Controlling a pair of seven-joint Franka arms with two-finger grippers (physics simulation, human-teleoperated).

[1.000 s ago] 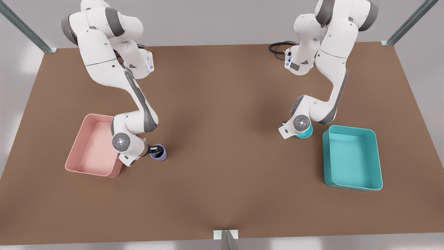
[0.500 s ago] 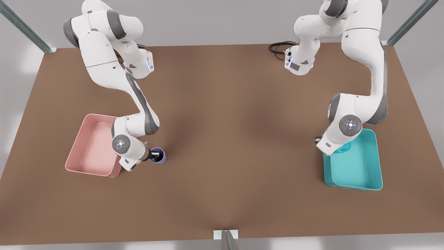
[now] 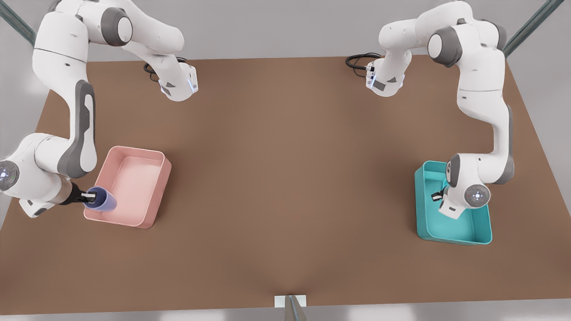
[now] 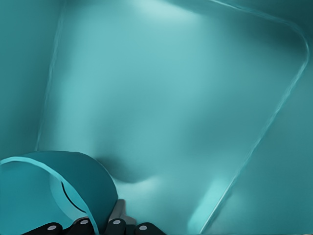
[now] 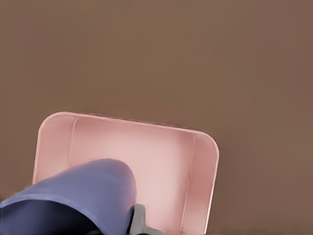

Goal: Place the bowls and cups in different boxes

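The lavender-purple cup (image 3: 103, 199) hangs tilted over the near left corner of the pink box (image 3: 156, 187), with my right gripper (image 3: 88, 197) shut on its rim. In the right wrist view the cup (image 5: 73, 196) sits close before the pink box (image 5: 161, 156). At the front view's right, my left gripper (image 3: 438, 194) is low inside the teal box (image 3: 455, 234). The left wrist view has the teal bowl (image 4: 54, 191) tipped on its side, its rim pinched by my left gripper (image 4: 95, 227), above the teal box floor (image 4: 161, 107).
The brown table (image 3: 285, 178) carries both boxes near its side edges. A black cable (image 3: 357, 60) lies by the far arm base. A metal post (image 3: 290, 306) stands at the middle of the front edge.
Both arms swung outward. The right gripper carried the cup from the table to over the pink box's corner. The left gripper carried the bowl deeper into the teal box.
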